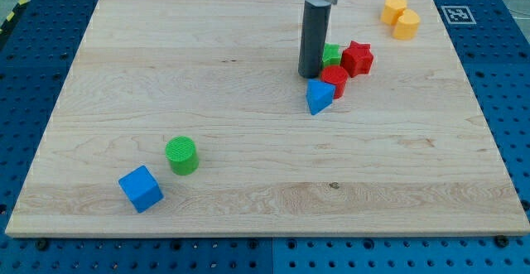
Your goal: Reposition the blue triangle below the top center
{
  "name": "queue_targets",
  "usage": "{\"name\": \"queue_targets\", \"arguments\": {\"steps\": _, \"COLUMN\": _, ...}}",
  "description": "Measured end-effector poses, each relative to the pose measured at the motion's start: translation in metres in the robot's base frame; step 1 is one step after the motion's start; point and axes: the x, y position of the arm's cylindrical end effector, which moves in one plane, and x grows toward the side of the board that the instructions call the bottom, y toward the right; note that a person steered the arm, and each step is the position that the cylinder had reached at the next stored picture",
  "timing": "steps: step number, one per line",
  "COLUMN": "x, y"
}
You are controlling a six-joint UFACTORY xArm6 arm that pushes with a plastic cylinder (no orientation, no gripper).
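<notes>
While the big wooden board (248,141) lies flat, my tip (311,75) has no hand to open or close; it stands just left of the red cylinder (335,81), touching the far side of the blue triangle (319,97). That block, right of the middle, looks light, hard and slidy, so push a flat side.

The blue triangle (318,97) is a small solid wedge lying flat on the wooden bench (248,166). It sits right of centre in the view's upper half, one corner pointing toward the view's bottom.
</notes>
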Motion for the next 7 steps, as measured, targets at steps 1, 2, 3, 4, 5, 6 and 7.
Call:
{"name": "queue_targets", "arguments": {"steps": 1, "x": 0.004, "y": -0.067}}
{"name": "queue_targets", "arguments": {"steps": 2, "x": 0.025, "y": -0.102}}
{"name": "queue_targets", "arguments": {"steps": 3, "x": 0.107, "y": -0.098}}
{"name": "queue_targets", "arguments": {"steps": 4, "x": 0.164, "y": -0.057}}
{"name": "queue_targets", "arguments": {"steps": 5, "x": 0.158, "y": 0.014}}
{"name": "queue_targets", "arguments": {"steps": 6, "x": 0.129, "y": 0.046}}
{"name": "queue_targets", "arguments": {"steps": 7, "x": 0.096, "y": 0.048}}
